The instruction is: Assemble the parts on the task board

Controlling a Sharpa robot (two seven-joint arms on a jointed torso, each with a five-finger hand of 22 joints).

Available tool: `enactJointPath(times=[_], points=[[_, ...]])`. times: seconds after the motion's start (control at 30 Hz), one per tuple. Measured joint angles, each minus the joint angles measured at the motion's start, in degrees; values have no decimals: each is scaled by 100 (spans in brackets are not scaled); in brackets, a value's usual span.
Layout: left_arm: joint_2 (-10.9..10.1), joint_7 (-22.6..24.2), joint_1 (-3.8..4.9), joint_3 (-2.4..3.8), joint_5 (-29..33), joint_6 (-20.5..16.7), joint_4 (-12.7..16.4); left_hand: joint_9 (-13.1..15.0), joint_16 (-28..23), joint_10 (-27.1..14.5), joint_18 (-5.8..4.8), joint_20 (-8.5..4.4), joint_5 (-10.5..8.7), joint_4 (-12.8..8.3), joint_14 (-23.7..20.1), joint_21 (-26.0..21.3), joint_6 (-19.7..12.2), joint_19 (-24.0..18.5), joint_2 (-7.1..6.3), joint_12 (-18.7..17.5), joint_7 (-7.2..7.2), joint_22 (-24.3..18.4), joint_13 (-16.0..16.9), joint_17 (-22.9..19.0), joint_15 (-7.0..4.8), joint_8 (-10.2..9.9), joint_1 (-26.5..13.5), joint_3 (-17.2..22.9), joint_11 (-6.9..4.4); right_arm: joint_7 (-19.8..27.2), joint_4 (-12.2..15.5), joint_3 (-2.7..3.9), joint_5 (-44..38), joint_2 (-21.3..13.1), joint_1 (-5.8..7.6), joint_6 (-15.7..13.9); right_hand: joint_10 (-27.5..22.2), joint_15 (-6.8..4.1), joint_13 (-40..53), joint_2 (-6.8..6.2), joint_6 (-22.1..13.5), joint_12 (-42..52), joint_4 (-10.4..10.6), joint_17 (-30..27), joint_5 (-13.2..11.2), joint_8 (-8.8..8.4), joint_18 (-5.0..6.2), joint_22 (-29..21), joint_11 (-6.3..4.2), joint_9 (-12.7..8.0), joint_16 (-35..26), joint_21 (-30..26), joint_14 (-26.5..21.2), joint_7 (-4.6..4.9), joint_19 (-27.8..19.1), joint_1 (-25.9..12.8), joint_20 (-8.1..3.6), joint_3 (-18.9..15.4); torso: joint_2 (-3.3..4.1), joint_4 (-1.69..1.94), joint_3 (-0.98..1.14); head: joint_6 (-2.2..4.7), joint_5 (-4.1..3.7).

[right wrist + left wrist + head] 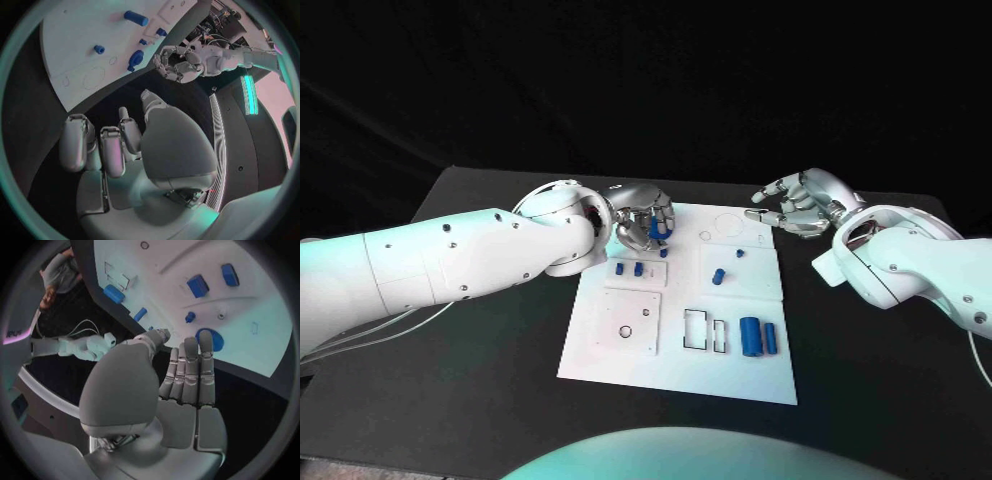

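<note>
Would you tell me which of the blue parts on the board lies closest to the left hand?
The round blue part at the board's far left corner, right under the left hand's fingertips; the other blue parts lie nearer the robot or further right.

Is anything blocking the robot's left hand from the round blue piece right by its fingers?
Nothing visible does. The left hand hovers at the far left corner of the board, its fingers pointing at the round blue piece, with only bare white board between them. The right hand is off to the other side.
</note>
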Motion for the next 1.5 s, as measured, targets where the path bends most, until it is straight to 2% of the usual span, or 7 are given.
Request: enactJointPath(times=[0.1, 0.2, 0.33, 0.43, 0.57, 0.93, 1.5], points=[[124, 281, -23, -38, -508, -20, -95, -139, 165, 0, 0, 0, 0, 5, 24, 76, 98, 0, -26, -143, -56, 55, -193, -54, -24, -107, 26, -88, 0, 5, 1, 0, 1, 2, -2, -1, 0, 0, 0, 0, 0, 0, 0, 0, 0, 0, 0, 0, 0, 0, 0, 0, 0, 0, 0, 0, 0, 0, 1, -3, 0, 7, -1], [233, 462, -50, -59, -931, -20, -205, -243, 348, 0, 0, -4, 0, 1, 44, 158, 157, 4, -25, -194, -53, 116, -325, -92, -45, -191, 25, -140, 0, 10, 1, 0, 1, 4, -2, -3, 0, 0, 0, 0, 0, 0, 0, 4, 0, 0, 0, 0, 0, 0, 0, 0, 0, 0, 0, 0, 0, 0, 4, -5, 0, 8, -5], [334, 582, -78, -72, -1345, -4, -317, -394, 848, 99, -1, -51, 0, 1, 245, 415, 344, 136, 4, -231, -54, 285, -511, -104, -71, -319, 55, -171, -48, 14, 3, 0, 2, 5, -3, -4, 0, 0, 0, 0, 0, 0, 0, 5, 0, 0, 0, -1, 0, 1, 0, 0, 0, 0, 0, 0, 0, 0, 7, -9, 1, 9, -12], [396, 621, -85, -74, -1565, 38, -382, -464, 1251, 156, -1, -42, 0, 17, 470, 560, 475, 168, 4, -256, -66, 382, -601, 130, -76, -360, 55, -187, -69, 17, 4, 0, 3, 5, -3, -4, 0, 0, 0, 0, 0, 0, 0, 5, 0, 0, 0, -1, 0, 1, 0, 0, 0, 0, 1, 0, 0, 0, 7, -9, 3, -3, -19], [476, 636, -90, -75, -1819, 151, -483, -512, 1542, 205, -1, -52, 0, 35, 629, 667, 548, 177, 4, -259, -72, 460, -665, 333, -76, -417, 55, -169, -61, 19, 5, 0, 5, 7, -3, -4, 0, 0, -1, 0, 0, 0, 0, 4, 0, 0, 0, -1, 0, 1, 0, 0, 0, 0, 1, 0, 0, 0, 7, -7, 6, -8, -26], [587, 603, -95, -75, -2157, 451, -683, -572, 1876, 338, 0, -31, 0, 74, 819, 819, 725, 198, 4, -329, -44, 572, -776, 535, -59, -473, 54, -131, -55, 24, 9, 0, 8, 10, -4, -5, 0, 0, -1, 0, 0, 0, 0, 4, 0, 0, 0, 3, 0, 1, 0, 0, 0, 0, 1, 0, 1, 0, 3, -2, 4, -29, -48], [679, 541, -111, -75, -2285, 691, -895, -626, 2059, 524, 0, -31, 0, 43, 872, 960, 904, 197, 49, -396, -3, 677, -877, 564, -52, -562, 140, 29, -51, 28, 19, 0, 10, 6, -4, -7, 1, 0, 4, 0, -21, 0, -1, 3, 32, 0, 0, 2, 0, 2, 0, 0, 0, -21, 1, 0, 1, 0, 1, 3, 2, -46, -68]])
